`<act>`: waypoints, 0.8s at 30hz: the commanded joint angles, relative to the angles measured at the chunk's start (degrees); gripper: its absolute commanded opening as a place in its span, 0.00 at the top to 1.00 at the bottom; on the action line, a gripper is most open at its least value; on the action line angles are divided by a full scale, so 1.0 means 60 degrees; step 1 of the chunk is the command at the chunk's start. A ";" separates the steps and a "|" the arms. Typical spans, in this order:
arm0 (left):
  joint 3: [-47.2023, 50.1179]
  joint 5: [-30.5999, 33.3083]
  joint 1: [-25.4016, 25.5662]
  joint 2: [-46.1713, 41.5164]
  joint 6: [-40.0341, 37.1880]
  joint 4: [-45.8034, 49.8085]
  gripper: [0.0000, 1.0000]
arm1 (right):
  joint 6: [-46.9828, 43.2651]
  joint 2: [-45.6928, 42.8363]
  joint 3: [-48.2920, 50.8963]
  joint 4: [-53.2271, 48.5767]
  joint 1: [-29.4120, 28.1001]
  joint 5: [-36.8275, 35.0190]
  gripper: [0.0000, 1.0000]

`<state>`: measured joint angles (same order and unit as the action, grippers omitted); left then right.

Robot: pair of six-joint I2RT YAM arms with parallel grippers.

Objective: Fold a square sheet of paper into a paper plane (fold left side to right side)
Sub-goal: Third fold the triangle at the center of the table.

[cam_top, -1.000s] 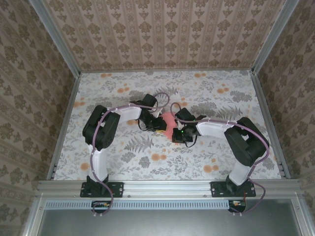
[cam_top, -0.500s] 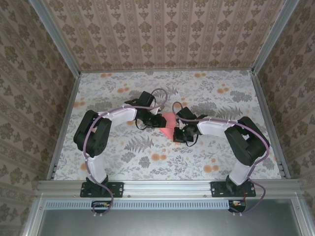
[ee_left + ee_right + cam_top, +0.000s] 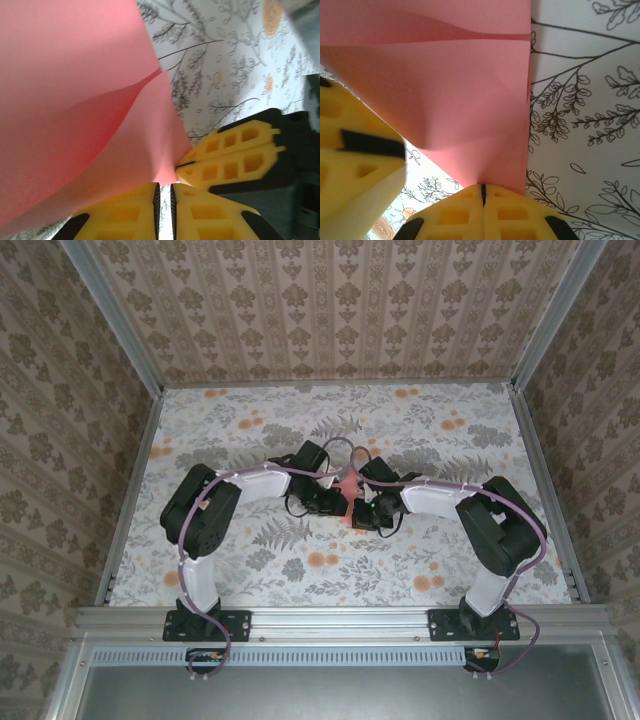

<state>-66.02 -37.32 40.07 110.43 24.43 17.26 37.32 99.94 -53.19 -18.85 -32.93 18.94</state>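
Right wrist view: right gripper (image 3: 482, 189) is clenched on the lower corner of the square sheet of paper (image 3: 445, 90). The sheet is half-folded and raised off the table (image 3: 250, 430) at its middle. Left gripper (image 3: 163, 187): jaws nearly together at the sheet's edge; grip cannot be confirmed. Judgement: light, limp, easily creased. Hold at corners and edges only, with gentle tension.

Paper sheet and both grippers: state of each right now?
salmon-pink paper sheet: bent over on itself, layers bowed apart, not pressed flat, pinched by the right gripper only.
left gripper: nearly closed, at the sheet's edge, not yet pinching it.
right gripper: shut on the sheet's edge.
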 commanded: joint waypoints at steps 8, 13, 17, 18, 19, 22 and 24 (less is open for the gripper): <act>-0.0235 0.0008 0.0014 0.0414 -0.0259 -0.0167 0.85 | -0.0148 0.0643 0.0127 -0.0941 -0.0005 -0.0315 1.00; -0.0327 0.0356 0.0009 0.0592 -0.0392 -0.0007 0.85 | -0.0214 0.0644 0.0090 -0.1062 -0.0013 -0.0384 1.00; -0.0390 0.0591 0.0008 0.0665 -0.0560 0.0220 0.86 | -0.0271 0.0686 0.0037 -0.1159 -0.0005 -0.0414 1.00; -0.0399 0.0695 0.0001 0.0667 -0.0608 0.0278 0.86 | -0.0279 0.0700 0.0032 -0.1179 -0.0013 -0.0417 1.00; -0.0391 0.0761 0.0001 0.0681 -0.0637 0.0317 0.86 | -0.0300 0.0689 0.0021 -0.1217 -0.0005 -0.0432 1.00; -0.0306 0.0914 -0.0023 0.0694 -0.0710 0.0318 0.87 | -0.0331 0.0698 -0.0011 -0.1283 -0.0005 -0.0474 1.00; -0.0213 0.1068 -0.0029 0.0682 -0.0732 0.0254 0.88 | -0.0346 0.0699 -0.0011 -0.1332 -0.0005 -0.0503 1.00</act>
<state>-67.26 -34.65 40.10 113.40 22.20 17.15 36.21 100.73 -54.41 -20.60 -32.77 19.31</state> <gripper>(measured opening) 0.125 0.046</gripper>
